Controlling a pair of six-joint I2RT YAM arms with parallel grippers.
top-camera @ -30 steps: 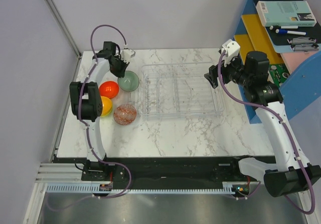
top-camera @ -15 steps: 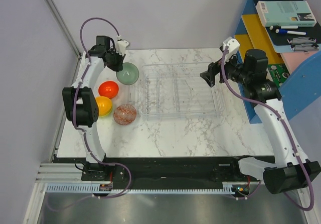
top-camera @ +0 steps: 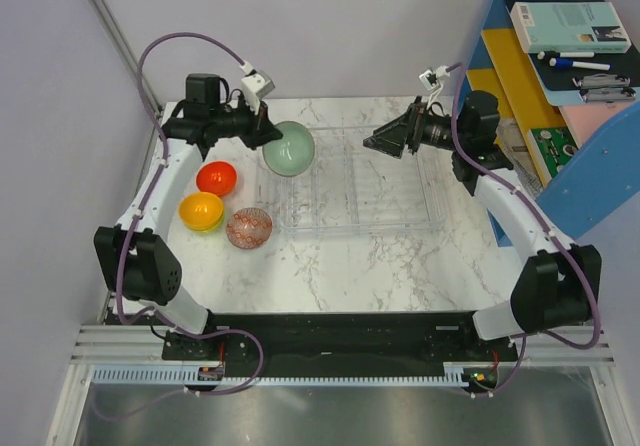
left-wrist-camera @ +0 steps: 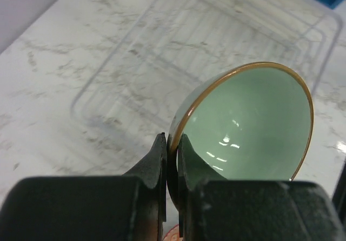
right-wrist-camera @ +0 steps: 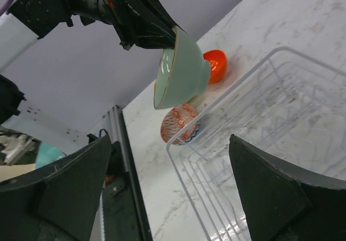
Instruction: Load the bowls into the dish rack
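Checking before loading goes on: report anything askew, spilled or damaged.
Nothing spilled or damaged. Only the pale green bowl stands out: it hangs tilted on edge by the left end of the dish rack, rim pinched in the jaws of the left gripper.

The pale grey-green bowl [left-wrist-camera: 254, 127] looks like glazed ceramic, smooth and glossy inside, with bright highlights and a thin brownish rim. The left gripper [left-wrist-camera: 172, 144] pinching that rim is matt black and plastic-looking. The dish rack [top-camera: 360, 181] is clear, shiny plastic with ribbed dividers. The table [top-camera: 330, 266] has a smooth white marble-look top, grey-veined, with a faint sheen. The red-orange bowl [top-camera: 217, 177] and orange-yellow bowl [top-camera: 201, 210] are glossy.
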